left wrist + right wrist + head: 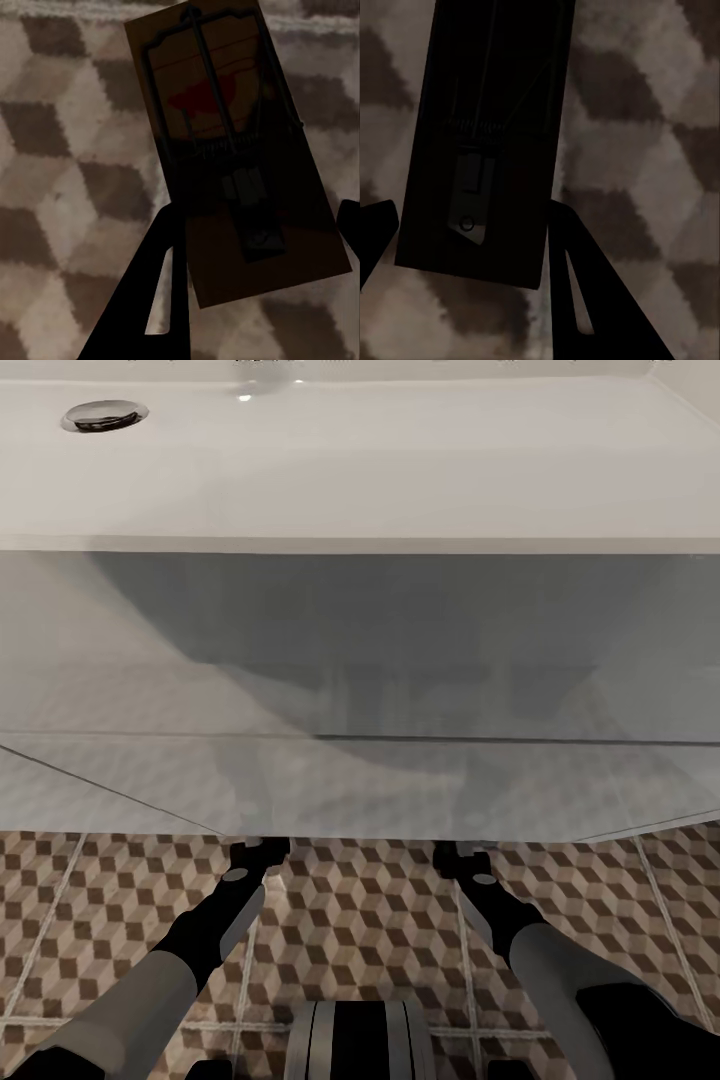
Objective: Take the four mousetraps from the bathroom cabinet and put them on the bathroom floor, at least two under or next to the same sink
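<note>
Btwn each claw's fingers (161, 289): a mousetrap (232, 150), over floor (67, 187).

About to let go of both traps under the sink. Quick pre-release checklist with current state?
1. Left gripper has a mousetrap between its fingers: ok.
2. Right gripper has a second mousetrap between its fingers: ok.
3. Both arms reach to the sink front edge, grippers passing under it: ok.
4. Patterned tile floor lies right behind both traps in the wrist views: ok.
5. Traps already touching the floor: cannot tell; no contact is visible, and the area is dark.
6. Other two traps already placed: cannot tell.
</note>
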Motion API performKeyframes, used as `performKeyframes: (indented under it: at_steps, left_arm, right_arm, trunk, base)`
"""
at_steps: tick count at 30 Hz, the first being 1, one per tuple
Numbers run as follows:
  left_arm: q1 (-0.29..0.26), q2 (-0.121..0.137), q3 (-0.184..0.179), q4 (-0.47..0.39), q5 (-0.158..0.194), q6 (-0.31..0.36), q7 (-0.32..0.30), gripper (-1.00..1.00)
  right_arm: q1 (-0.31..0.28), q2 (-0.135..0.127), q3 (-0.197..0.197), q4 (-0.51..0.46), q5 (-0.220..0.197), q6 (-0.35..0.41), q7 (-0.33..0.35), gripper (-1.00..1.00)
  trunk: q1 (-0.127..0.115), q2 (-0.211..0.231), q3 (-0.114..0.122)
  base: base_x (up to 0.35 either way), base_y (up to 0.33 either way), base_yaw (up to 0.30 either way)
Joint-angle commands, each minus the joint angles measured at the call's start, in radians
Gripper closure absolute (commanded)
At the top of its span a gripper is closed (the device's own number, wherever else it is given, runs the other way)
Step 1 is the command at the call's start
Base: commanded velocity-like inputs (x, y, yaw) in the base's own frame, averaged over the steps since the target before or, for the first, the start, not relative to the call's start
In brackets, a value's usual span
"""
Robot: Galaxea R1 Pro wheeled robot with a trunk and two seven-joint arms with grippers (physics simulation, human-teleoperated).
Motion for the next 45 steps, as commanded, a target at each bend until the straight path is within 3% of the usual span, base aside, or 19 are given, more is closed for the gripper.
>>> performKeyframes:
  at_steps: [1, 25, 33, 45]
  left_arm:
    - [0.0, 0.001, -0.006, -0.002, 0.004, 0.004, 0.01, 1.0]
    - [0.0, 0.001, -0.008, -0.003, 0.003, 0.003, 0.01, 1.0]
    - [0.0, 0.001, -0.008, -0.002, 0.003, 0.003, 0.01, 1.0]
    - [0.0, 0.001, -0.008, -0.002, 0.003, 0.003, 0.01, 1.0]
  right_arm:
    - [-0.001, 0.0, 0.008, 0.001, -0.003, -0.003, -0.006, 1.0]
    - [-0.001, -0.002, 0.009, 0.004, -0.005, -0.013, -0.004, 1.0]
    - [-0.001, -0.011, 0.004, 0.064, -0.015, -0.013, 0.03, 1.0]
    - [-0.001, -0.014, -0.001, 0.076, -0.018, -0.017, 0.044, 1.0]
  trunk:
    - [0.0, 0.0, -0.001]
    - [0.0, 0.0, -0.001]
    - [0.0, 0.0, -0.001]
    - [0.0, 0.0, -0.001]
  base:
    - [0.116, 0.0, 0.0]
    - [0.019, 0.0, 0.0]
    - [0.0, 0.0, 0.0]
    - [0.0, 0.0, 0.0]
